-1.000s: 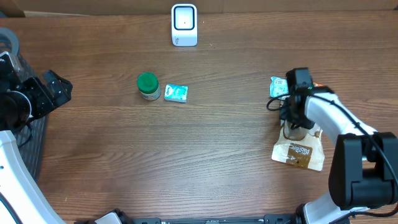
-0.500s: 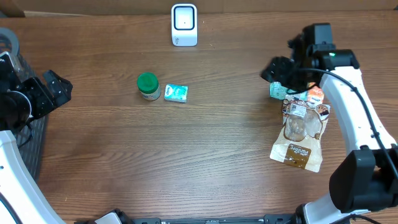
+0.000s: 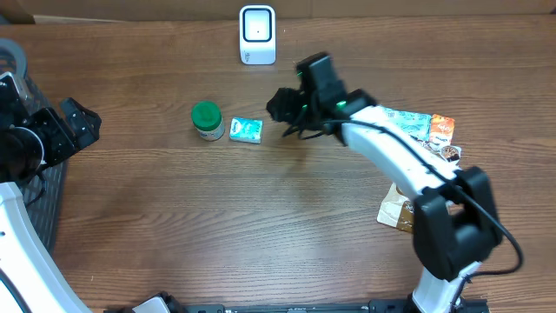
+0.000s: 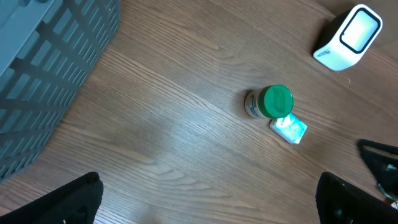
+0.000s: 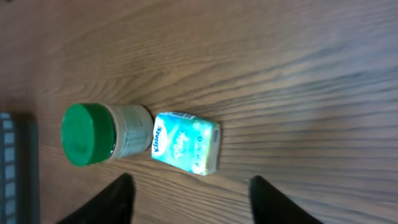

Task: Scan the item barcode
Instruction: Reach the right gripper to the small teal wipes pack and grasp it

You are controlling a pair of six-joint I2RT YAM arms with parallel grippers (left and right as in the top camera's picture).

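Observation:
A teal tissue pack lies beside a green-lidded jar at the table's middle left. The white barcode scanner stands at the far edge. My right gripper hovers just right of the tissue pack, open and holding nothing. In the right wrist view the tissue pack and jar sit just ahead of the right gripper. My left gripper waits wide open at the far left. Its wrist view shows the jar, tissue pack and scanner far ahead of the left gripper.
More items lie at the right: teal packets, an orange packet and a brown pouch partly under the right arm. A grey basket stands at the left edge, with a curved handle at its far end.
The right arm has lifted off the pile of items at the right and swung left across the table to the tissue pack. The left arm has not moved.

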